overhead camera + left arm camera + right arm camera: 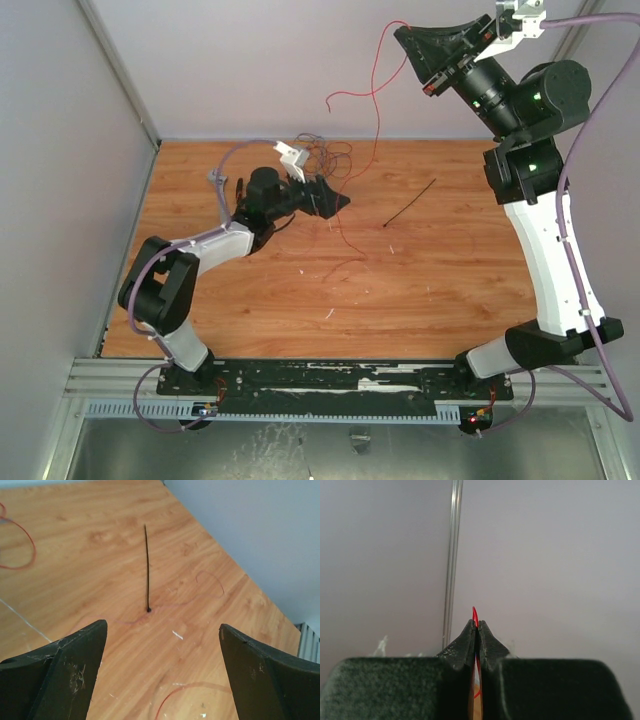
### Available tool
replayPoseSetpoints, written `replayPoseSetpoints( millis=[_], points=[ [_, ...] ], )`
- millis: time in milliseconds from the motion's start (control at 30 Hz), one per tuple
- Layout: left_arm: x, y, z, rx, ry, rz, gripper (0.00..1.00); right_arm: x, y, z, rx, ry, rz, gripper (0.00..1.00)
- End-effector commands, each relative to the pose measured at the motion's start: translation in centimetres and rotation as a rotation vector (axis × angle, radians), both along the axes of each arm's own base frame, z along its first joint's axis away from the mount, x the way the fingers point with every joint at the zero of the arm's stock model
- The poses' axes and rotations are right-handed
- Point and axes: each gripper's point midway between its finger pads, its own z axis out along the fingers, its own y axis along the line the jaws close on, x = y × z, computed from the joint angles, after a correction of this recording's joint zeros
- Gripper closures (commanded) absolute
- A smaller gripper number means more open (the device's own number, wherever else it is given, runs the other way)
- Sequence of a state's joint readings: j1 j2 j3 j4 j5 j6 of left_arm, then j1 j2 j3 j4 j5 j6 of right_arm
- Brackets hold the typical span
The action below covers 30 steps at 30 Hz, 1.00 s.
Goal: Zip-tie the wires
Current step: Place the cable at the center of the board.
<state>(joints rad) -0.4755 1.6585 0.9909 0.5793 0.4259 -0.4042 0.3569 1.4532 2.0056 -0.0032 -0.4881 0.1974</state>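
Observation:
The wires (325,156) lie as a loose bunch of thin red and dark strands at the back of the table. One red strand (377,85) rises from the bunch to my right gripper (399,32), which is lifted high against the back wall. In the right wrist view that gripper (477,625) is shut on the red strand (475,614), a bend of which pokes out above the fingertips. The zip tie (410,204) lies flat and slanted on the wood, right of centre. My left gripper (340,202) is open and empty, low over the table just in front of the bunch. Its view shows the zip tie (147,570) ahead of the open gripper (162,627).
Loose red strands (187,689) and a faint one (210,577) trail over the wooden table (250,300) near the zip tie. Grey walls (60,150) close in the left, back and right. A metal rail (330,385) runs along the near edge.

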Motion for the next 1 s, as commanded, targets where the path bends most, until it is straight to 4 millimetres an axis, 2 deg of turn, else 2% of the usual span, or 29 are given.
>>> replayPoseSetpoints(
  millis=[0, 167, 267, 433, 533, 667, 833, 967],
  points=[
    [-1.4, -1.9, -0.4, -0.041, -0.007, -0.078, 0.02, -1.9, -0.4, 1.9, 0.022, -0.042, 0.028, 1.0],
    [-2.6, -3.5, -0.3, -0.067, -0.014, -0.147, 0.02, -1.8, -0.4, 1.7, 0.024, -0.038, 0.026, 1.0],
    [-2.4, -3.9, -0.1, -0.071, -0.015, -0.145, 0.02, -1.8, -0.5, 1.6, 0.025, -0.036, 0.023, 1.0],
    [-0.9, -2.4, -1.1, 0.007, -0.008, -0.026, 0.02, -1.8, -0.8, 1.6, 0.023, -0.039, 0.001, 1.0],
    [-0.9, -1.4, -2.2, 0.069, 0.006, 0.011, 0.02, -1.8, -1.0, 1.3, 0.022, -0.036, -0.01, 1.0],
    [-2.1, -1.1, -4.1, 0.113, 0.045, -0.009, 0.02, -2.0, -1.1, 1.5, 0.026, -0.047, -0.014, 1.0],
    [-4.5, -1.2, -6.9, 0.143, 0.1, -0.035, 0.02, -1.8, -1.2, 1.8, 0.024, -0.054, -0.022, 1.0],
    [-6.1, -0.5, -8.3, 0.152, 0.131, -0.03, 0.02, -1.5, -1.0, 1.5, 0.018, -0.046, -0.019, 1.0]
  ],
)
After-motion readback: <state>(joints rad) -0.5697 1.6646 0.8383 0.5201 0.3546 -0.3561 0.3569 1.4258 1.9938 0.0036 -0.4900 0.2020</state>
